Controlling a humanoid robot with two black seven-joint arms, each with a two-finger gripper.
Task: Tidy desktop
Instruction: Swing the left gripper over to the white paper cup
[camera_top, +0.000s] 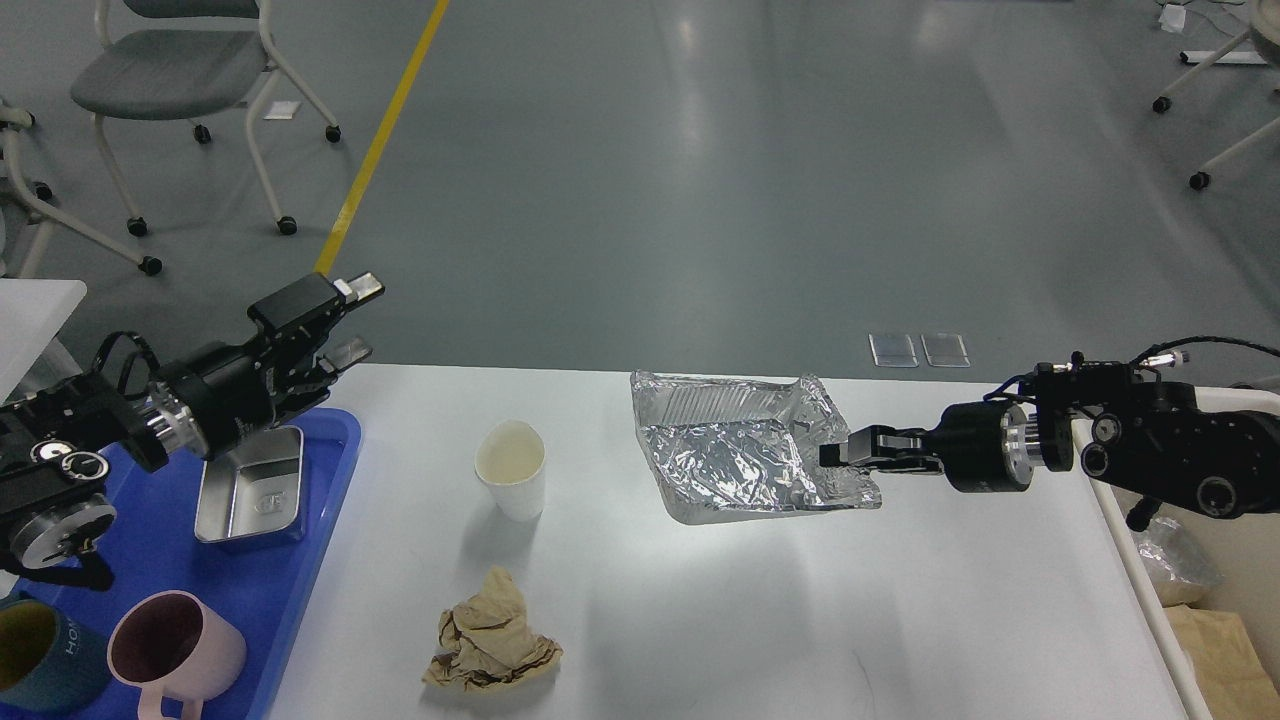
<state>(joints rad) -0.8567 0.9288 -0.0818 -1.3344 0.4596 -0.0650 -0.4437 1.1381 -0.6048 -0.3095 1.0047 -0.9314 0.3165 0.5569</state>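
Foil tray edge pinched by right jaws, apparently lifted.

Two black arms with silver wrist rings, thin black cables

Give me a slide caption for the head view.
Right end effector gripping crumpled foil tray above the desktop.

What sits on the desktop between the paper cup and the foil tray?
Nothing: in the head view, bare white desktop separates the paper cup from the crumpled foil tray.
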